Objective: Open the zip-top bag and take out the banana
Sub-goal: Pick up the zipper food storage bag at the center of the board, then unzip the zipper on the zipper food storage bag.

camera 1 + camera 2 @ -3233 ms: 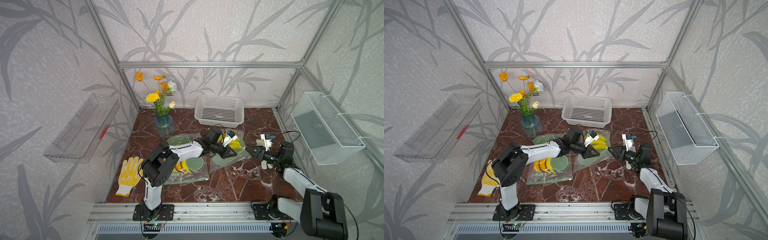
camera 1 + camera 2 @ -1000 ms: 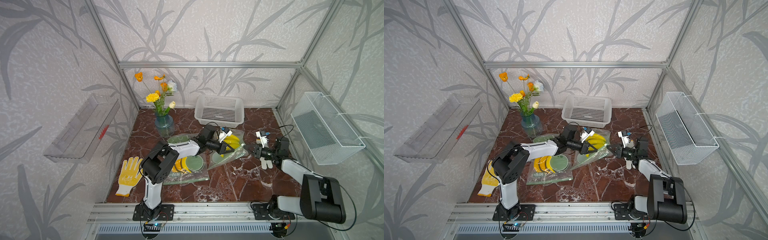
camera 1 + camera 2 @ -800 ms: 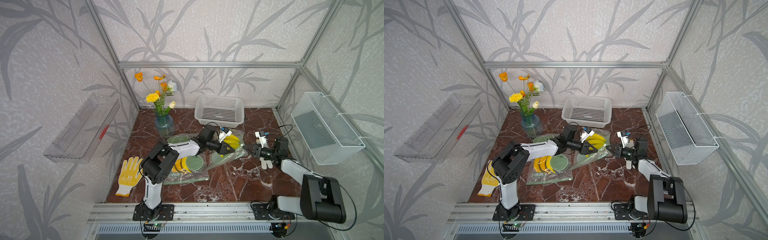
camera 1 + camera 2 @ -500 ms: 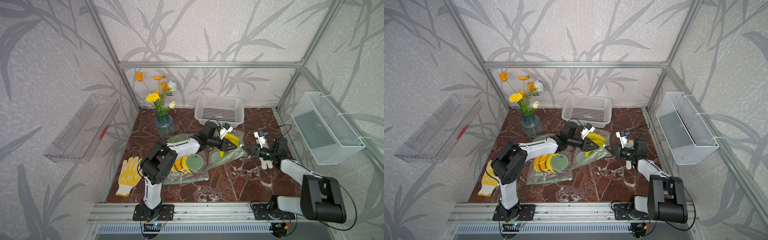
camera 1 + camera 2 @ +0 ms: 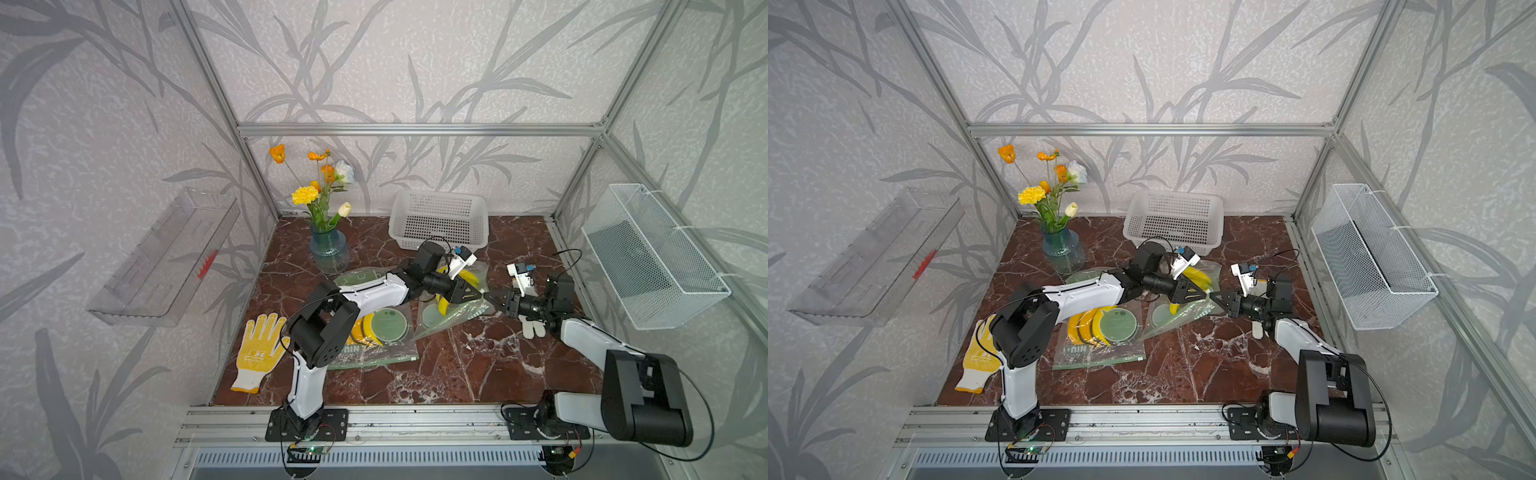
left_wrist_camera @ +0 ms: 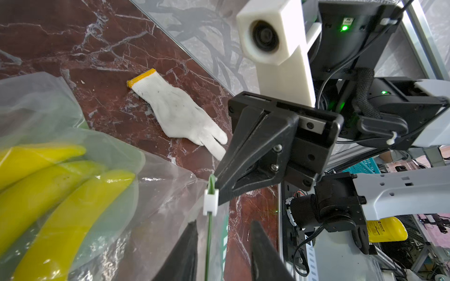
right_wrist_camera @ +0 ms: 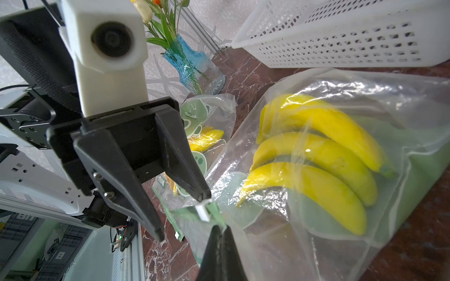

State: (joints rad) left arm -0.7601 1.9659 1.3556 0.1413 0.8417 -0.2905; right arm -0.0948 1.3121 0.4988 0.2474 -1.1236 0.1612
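Bananas [image 7: 316, 155] lie in zip-top bag [image 7: 414, 102] just beside left end effector [image 7: 181, 216].

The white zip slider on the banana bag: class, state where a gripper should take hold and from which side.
I'd pinch the slider across its flat faces, approaching along the zip strip where the open left gripper straddles it. The right gripper, shut on the bag corner, blocks the other end.
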